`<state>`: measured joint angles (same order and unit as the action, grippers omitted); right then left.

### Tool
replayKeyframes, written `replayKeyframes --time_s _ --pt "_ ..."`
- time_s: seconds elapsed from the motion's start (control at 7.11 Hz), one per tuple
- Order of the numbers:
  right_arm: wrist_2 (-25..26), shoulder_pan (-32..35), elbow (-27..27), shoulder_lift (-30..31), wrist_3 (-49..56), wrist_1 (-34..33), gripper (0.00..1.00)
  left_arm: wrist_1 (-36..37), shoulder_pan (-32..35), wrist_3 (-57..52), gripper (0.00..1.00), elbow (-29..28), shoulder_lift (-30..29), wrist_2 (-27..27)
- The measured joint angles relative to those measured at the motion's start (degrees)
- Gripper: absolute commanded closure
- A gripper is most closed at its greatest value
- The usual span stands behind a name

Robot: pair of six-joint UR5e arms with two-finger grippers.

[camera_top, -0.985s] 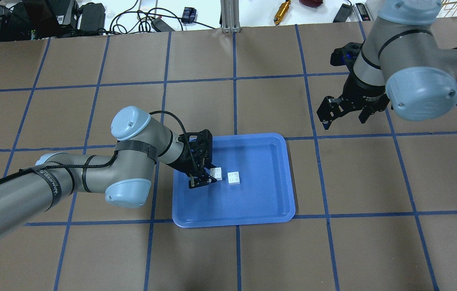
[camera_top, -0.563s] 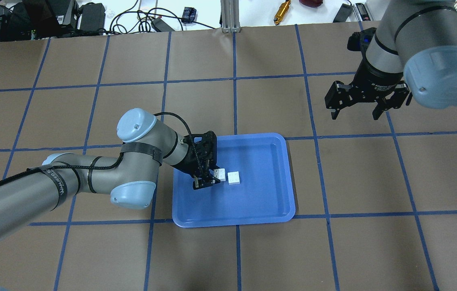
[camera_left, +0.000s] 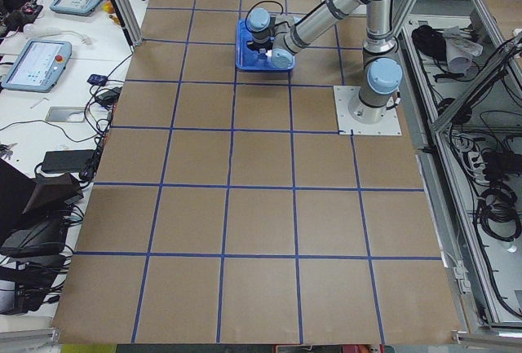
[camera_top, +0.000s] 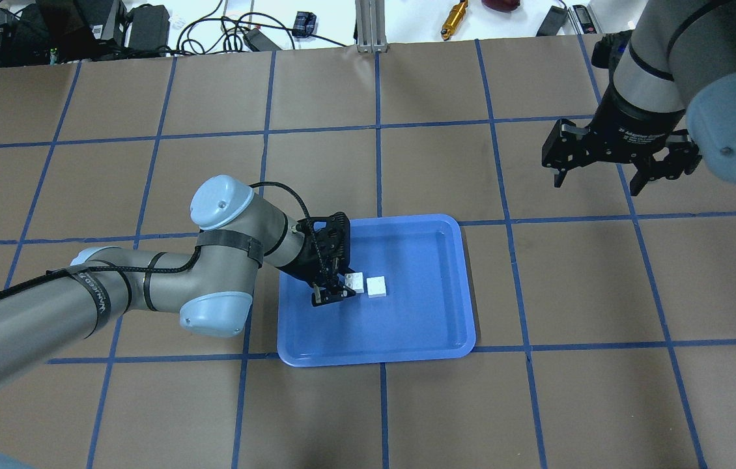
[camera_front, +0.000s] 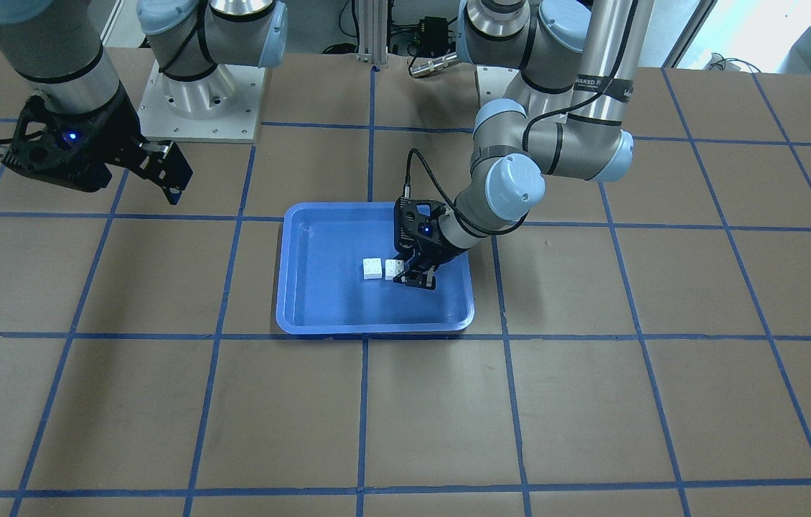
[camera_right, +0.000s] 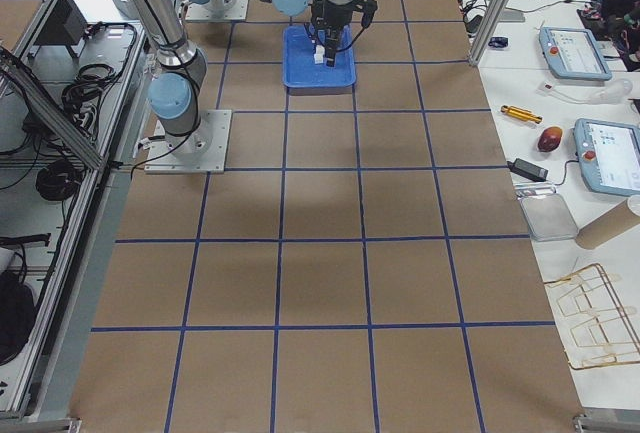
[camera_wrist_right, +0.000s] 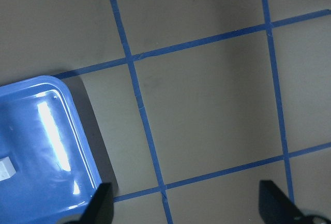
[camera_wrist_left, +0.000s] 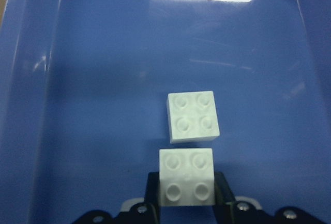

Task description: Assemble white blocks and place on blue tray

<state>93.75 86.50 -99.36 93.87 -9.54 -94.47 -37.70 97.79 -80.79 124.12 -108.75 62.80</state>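
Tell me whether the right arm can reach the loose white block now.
Probably yes. The loose white block lies uncovered on the blue tray, its side facing the open right gripper free; the left gripper, holding the other block, is beyond it.

A: Lighting?
B: Bright, even, from overhead; soft shadows on the table (camera_top: 537, 293).
A: Glare?
B: A white streak on the blue tray (camera_wrist_left: 103, 79) beyond the left claw (camera_wrist_left: 186, 195) — the white block (camera_wrist_left: 186, 182) it holds looks slightly soft.

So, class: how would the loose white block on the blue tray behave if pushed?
Probably slides rather than tips: the loose white block sits flat and squat. The glossy blue tray likely offers little grip. It looks rigid, probably light.
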Motion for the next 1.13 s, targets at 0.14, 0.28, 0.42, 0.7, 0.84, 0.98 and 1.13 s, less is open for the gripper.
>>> replayKeyframes --time_s 0.14,0.28,0.42,0.7,0.84,0.98,1.13 --pt "0.0 0.2 0.0 1.6 -0.1 0.8 0.0 0.0 0.0 0.0 1.0 0.0 -0.1 0.0" --pt "-0.6 0.3 0.0 2.5 -0.2 1.7 0.0 0.0 0.0 0.0 1.0 0.0 -0.2 0.0" --pt "-1.1 0.3 0.0 2.9 -0.2 2.1 0.0 0.0 0.0 0.0 1.0 0.0 -0.2 0.0" --pt "-1.3 0.3 0.0 3.1 -0.2 2.3 0.0 0.0 0.1 0.0 1.0 0.0 -0.4 0.0" --pt "-1.3 0.3 0.0 3.3 -0.2 2.3 0.0 0.0 0.1 0.1 1.0 0.1 -0.5 0.0" --pt "-1.3 0.3 0.0 3.4 -0.2 2.4 0.0 0.0 0.1 0.1 0.95 0.1 -0.5 0.0" --pt "-1.3 0.3 0.0 3.4 -0.2 2.4 0.0 0.0 0.1 0.2 0.73 0.1 -0.6 0.0"
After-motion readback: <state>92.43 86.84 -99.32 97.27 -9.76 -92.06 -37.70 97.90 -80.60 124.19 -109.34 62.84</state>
